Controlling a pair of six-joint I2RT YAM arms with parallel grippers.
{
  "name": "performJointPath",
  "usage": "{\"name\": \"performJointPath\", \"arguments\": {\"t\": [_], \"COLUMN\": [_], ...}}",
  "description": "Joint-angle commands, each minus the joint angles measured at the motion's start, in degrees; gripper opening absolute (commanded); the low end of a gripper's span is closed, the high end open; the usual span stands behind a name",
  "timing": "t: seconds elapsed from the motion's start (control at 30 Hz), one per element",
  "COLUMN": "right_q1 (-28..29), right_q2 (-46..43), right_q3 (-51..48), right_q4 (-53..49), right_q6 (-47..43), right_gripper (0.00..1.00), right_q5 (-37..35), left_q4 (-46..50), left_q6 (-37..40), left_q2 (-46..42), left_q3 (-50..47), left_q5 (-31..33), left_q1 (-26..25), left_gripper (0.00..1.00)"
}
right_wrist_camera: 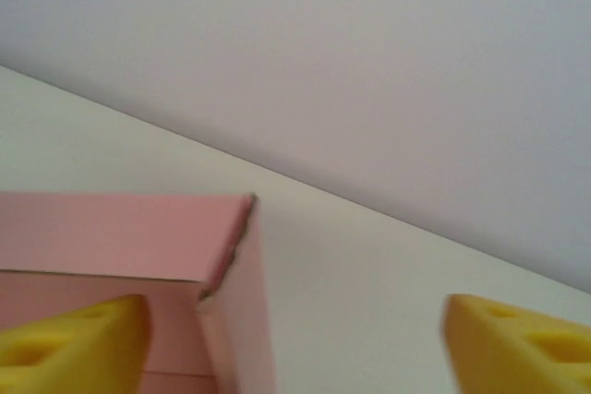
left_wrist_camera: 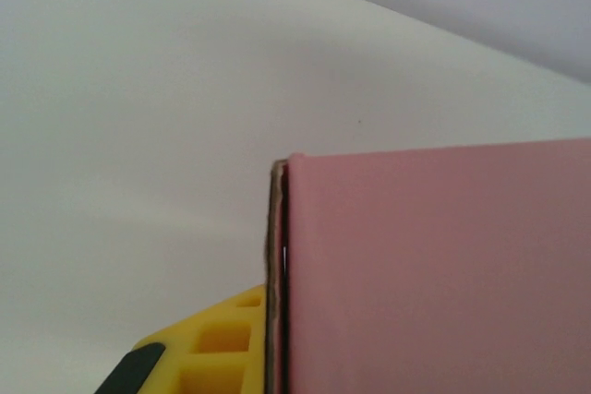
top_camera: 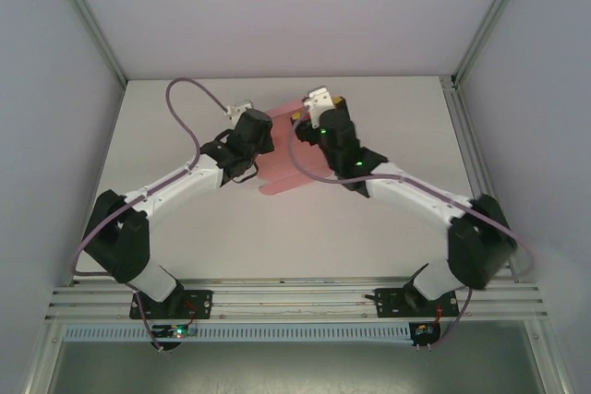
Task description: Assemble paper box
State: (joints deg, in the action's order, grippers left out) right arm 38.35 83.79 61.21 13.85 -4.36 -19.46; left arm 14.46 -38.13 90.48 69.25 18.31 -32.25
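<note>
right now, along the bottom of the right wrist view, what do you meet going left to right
yellow fingertip → paper box → table → other yellow fingertip

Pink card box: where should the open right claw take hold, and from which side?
Probably the thin upright side wall at the pink card box's corner, approached straight ahead, edge-on: it stands between the right claw's spread yellow fingers, one face toward each.
</note>
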Motion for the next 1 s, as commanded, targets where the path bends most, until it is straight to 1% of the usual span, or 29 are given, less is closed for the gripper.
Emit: {"name": "performJointPath", "arguments": {"t": [0.0, 0.03, 0.07, 0.1, 0.13, 0.17, 0.2, 0.3, 0.33, 0.37, 0.4, 0.47, 0.53, 0.6, 0.63, 0.73, 0.77, 0.83, 0.87, 0.9, 0.97], "right_q1": [-3.57, -5.02, -6.68, -8.65, -10.51, -12.43, -14.58, -20.62, -22.24, -23.93, -25.03, -26.44, -26.99, -27.57, -27.84, -28.41, -28.59, -28.87, -29.03, -29.19, -29.55], "right_q2": [-7.71, -9.87, -11.94, -14.06, -15.74, -17.12, -18.22, -19.63, -19.72, -19.72, -19.72, -19.65, -19.63, -19.61, -19.58, -19.30, -19.20, -19.06, -18.93, -18.79, -18.59], "right_q3": [-3.79, -5.37, -7.13, -8.91, -10.21, -10.94, -11.35, -11.77, -12.18, -12.70, -13.24, -14.44, -15.36, -15.70, -15.85, -15.77, -15.76, -15.74, -15.77, -15.76, -15.52], "right_q4": [-1.04, 0.82, 2.65, 3.94, 3.95, 3.09, 1.10, -6.57, -8.07, -9.25, -10.01, -10.99, -11.59, -12.23, -12.42, -12.97, -13.17, -13.58, -13.89, -14.15, -15.01], "right_q6": [9.83, 12.75, 15.32, 17.58, 19.39, 20.97, 22.21, 25.92, 26.78, 27.74, 28.27, 28.96, 28.94, 28.66, 28.75, 28.62, 28.62, 28.45, 28.48, 28.50, 27.65], "right_gripper": [0.98, 0.98, 0.98, 0.98, 0.98, 0.98, 0.98, 0.98, 0.98, 0.98, 0.98, 0.98, 0.98, 0.98, 0.98, 0.98, 0.98, 0.98, 0.98, 0.98, 0.98], "right_q5": [30.82, 33.79, 36.50, 39.28, 40.44, 40.87, 41.41, 42.25, 43.46, 44.91, 45.97, 46.96, 46.19, 45.75, 45.45, 44.80, 44.69, 44.34, 44.16, 43.94, 43.56], "left_q4": [4.62, 5.52, 6.46, 7.28, 9.44, 11.31, 14.74, 31.66, 37.53, 42.20, 44.20, 44.25, 42.45, 42.18, 43.08, 45.46, 45.41, 44.68, 45.38, 46.40, 45.58], "left_q6": [18.46, 24.55, 28.77, 34.38, 40.49, 45.53, 51.45, 71.22, 76.04, 78.75, 80.49, 85.71, 90.31, 93.47, 94.45, 96.62, 97.50, 98.23, 97.88, 97.89, 97.31], "left_q2": [2.68, 3.25, 3.70, 4.15, 4.70, 5.28, 6.24, 9.82, 11.15, 12.48, 13.52, 15.54, 18.22, 21.89, 23.71, 28.35, 29.77, 32.29, 33.50, 34.50, 35.47], "left_q3": [7.82, 9.45, 10.78, 12.04, 13.58, 14.85, 16.84, 23.61, 26.18, 28.70, 30.23, 30.33, 29.63, 30.99, 32.42, 37.66, 38.67, 40.00, 40.87, 41.64, 42.39], "left_q5": [-1.21, -5.59, -7.84, -12.60, -17.71, -19.93, -21.96, -28.22, -28.19, -25.29, -21.59, -14.29, -7.12, -1.82, -0.83, -3.62, -4.15, -3.04, -2.50, -2.84, -4.25], "left_q1": [2.34, 3.14, 4.10, 5.40, 6.50, 7.46, 8.28, 8.66, 7.99, 6.82, 5.69, 3.69, 1.78, -0.09, -0.88, -3.32, -4.38, -6.89, -8.16, -9.11, -10.05], "left_gripper": [0.00, 0.00, 0.00, 0.00, 0.00, 0.00, 0.00, 0.00, 0.00, 0.00, 0.00, 0.00, 0.00, 0.00, 0.00, 0.00, 0.06, 0.10, 0.15, 0.25, 0.36]}}
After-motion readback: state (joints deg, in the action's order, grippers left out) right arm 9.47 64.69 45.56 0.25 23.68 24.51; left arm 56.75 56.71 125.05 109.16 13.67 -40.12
